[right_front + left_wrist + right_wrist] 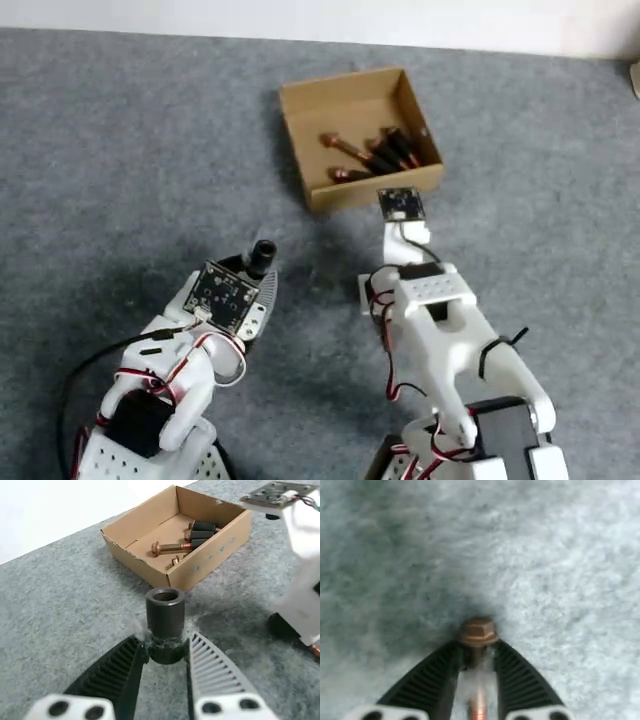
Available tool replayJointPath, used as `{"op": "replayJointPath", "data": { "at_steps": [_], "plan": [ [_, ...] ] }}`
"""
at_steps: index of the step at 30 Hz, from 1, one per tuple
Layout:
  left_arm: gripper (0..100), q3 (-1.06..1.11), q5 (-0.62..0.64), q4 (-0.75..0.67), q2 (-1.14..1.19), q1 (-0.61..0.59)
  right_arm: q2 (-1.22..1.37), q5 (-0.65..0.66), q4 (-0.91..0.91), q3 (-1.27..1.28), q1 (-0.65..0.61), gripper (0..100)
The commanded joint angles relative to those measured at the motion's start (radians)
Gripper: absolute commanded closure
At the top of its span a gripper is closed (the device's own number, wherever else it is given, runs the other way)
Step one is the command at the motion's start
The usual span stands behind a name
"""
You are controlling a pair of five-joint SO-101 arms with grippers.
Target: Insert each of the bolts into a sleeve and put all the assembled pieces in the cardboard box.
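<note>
Sleeve (165,616) to begin with: the dark tube is held by one end between my left fingers (120,667), which are closed on it with a ribbed pad on either side. Its open mouth points up. The gripped end is tucked between the pads, held well above the grey felt counter (60,620). From the high camera the sleeve pokes out past the left wrist's circuit board (225,295), with a finger showing on either side of the sleeve.

My right fingers (520,680) are pinched on a copper-coloured bolt (478,631) just under its hex head. The head points away from the wrist over bare felt. The shank runs back between the pads and off the picture's edge, so its length and thread are cut off. Overhead, the right arm (440,330) stretches toward the box, and its wrist board (400,205) sits right against the near wall, hiding bolt and fingers alike.

The box lies beyond both arms, well apart from the sleeve. Inside are assembled pieces (385,152), copper bolts in black sleeves, bunched toward the near right corner. They overlap and the near wall hides part of them, so I cannot give a firm count.
</note>
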Motion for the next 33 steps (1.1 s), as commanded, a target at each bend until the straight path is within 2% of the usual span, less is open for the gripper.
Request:
{"op": "replayJointPath", "data": {
  "at_steps": [1,5,9,12,16,20,27,33],
  "plan": [
    [100,-0.047,0.006,-0.028,-0.018,-0.004,-0.127,0.012,0.03,-0.004,0.038,99.5],
    [100,-0.045,0.006,-0.028,-0.018,-0.001,-0.387,0.017,0.039,0.104,0.11,99.5],
    [100,-0.016,-0.002,-0.041,-0.018,0.097,-0.685,0.078,0.041,0.209,0.131,99.5],
    [100,0.074,-0.003,-0.199,-0.022,0.191,-0.921,0.075,0.042,0.266,0.133,99.5],
    [100,0.219,-0.089,-0.41,-0.027,0.208,-1.227,0.075,0.061,0.309,0.13,99.5],
    [100,0.259,-0.124,-0.465,-0.027,0.216,-1.461,-0.035,0.064,0.314,0.131,99.5],
    [100,0.277,-0.124,-0.471,-0.018,0.232,-1.61,-0.175,0.062,0.28,0.119,99.5],
    [100,0.277,-0.124,-0.47,-0.016,0.325,-1.621,-0.18,0.062,0.262,-0.03,99.5]
  ]
}}
